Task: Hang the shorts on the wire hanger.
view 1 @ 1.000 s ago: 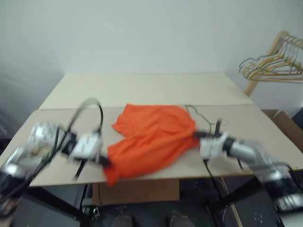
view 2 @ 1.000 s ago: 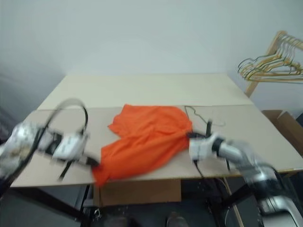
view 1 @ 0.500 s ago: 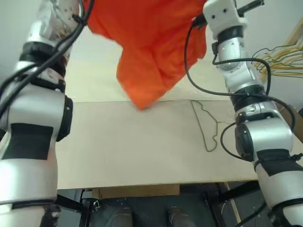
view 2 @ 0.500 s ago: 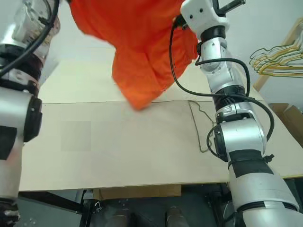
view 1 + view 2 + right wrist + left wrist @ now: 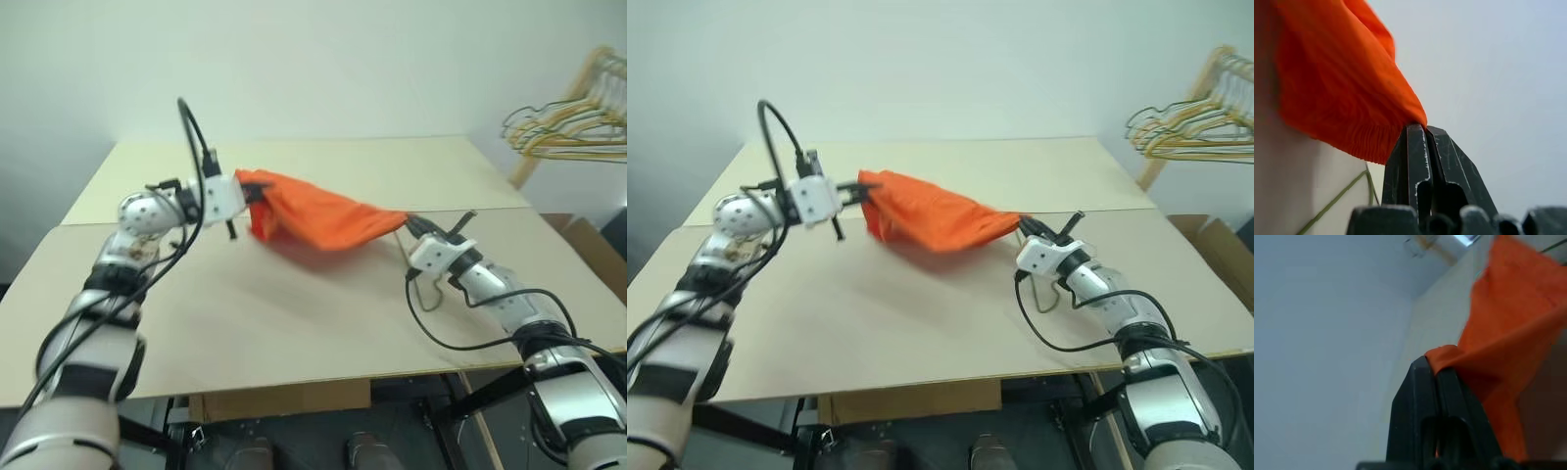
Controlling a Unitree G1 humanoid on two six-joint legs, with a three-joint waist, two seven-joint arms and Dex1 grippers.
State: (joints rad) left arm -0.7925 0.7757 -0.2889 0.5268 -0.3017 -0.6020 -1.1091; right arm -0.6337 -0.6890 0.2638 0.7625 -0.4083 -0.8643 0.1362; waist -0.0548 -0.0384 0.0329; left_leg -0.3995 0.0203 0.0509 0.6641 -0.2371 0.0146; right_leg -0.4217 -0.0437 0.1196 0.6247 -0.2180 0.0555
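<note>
Left eye view: my left pincer [image 5: 248, 196] is clenched on one end of the shorts [image 5: 323, 217]; my right pincer [image 5: 405, 224] is clenched on the other end. The cloth hangs stretched between the two, sagging toward the surface [image 5: 274, 323].

Right eye view: the wire hanger [image 5: 1046, 292] lies on the surface just beside and partly under my right pincer, below the right end of the shorts. A bunch of other hangers [image 5: 1190, 132] sits well apart, beyond my right arm.

Left wrist view: my fingers [image 5: 1437, 391] are pressed together with a fold of orange fabric pinched at their tips; the rest of the shorts trails away beyond them.

Right wrist view: my fingers [image 5: 1422, 161] are closed on the gathered edge of the shorts; a thin olive wire runs on the surface just below them.

Risk: both grips look like they hold thin edges only, so pulling the cloth tighter could tug a corner free.

Risk: the sagging fabric or my right pincer may drag the light hanger and shift it out of reach.
</note>
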